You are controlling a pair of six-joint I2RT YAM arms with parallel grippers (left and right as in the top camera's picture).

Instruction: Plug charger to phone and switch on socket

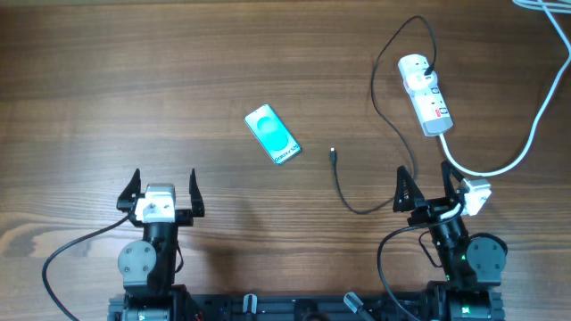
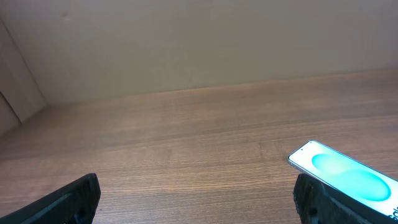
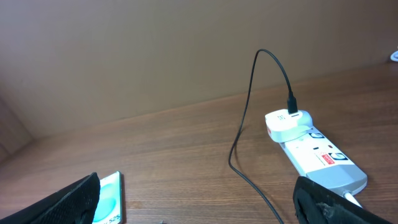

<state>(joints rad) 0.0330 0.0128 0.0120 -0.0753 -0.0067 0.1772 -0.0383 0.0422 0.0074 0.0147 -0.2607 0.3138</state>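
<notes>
Overhead view: a brown wooden table [image 1: 107, 80]. Everything lies flat on it, and both arms sit along the bottom edge.
Phone: the phone [image 1: 272, 135] lies face up near the middle of the frame, a bit left. It is tilted, and its screen glows green. Nothing touches it.
Charger: the thin black charger [image 1: 374, 89] starts at a white block [image 1: 413, 67] on the top end of the socket. It loops up, runs down the frame, and curls back toward the middle.
Plug: the small plug [image 1: 333, 154] is the loose end. It lies just right of the phone, near it but apart. It is not in the phone yet.
Socket: the white socket [image 1: 426, 95] lies in the upper right. It has a small red label on top. I cannot tell if the socket is on or off. Its thick white cord [image 1: 535, 125] bends off to the right edge.
Left gripper: the left gripper [image 1: 162, 178] is in the lower left with its fingers wide apart. It holds nothing. The phone is up and to its right, so this arm looks best placed to hold it steady.
Right gripper: the right gripper [image 1: 426, 185] is in the lower right. Its fingers are also spread and hold nothing. The cable passes close by it, and the socket is straight above it in the frame.
Why like this: I think the job has not begun. The fingers are apart so they are ready to grab.
Next move: my guess is the right arm picks up the plug first. The plug is tiny and the cable is floppy, so it could slip or twist.
</notes>
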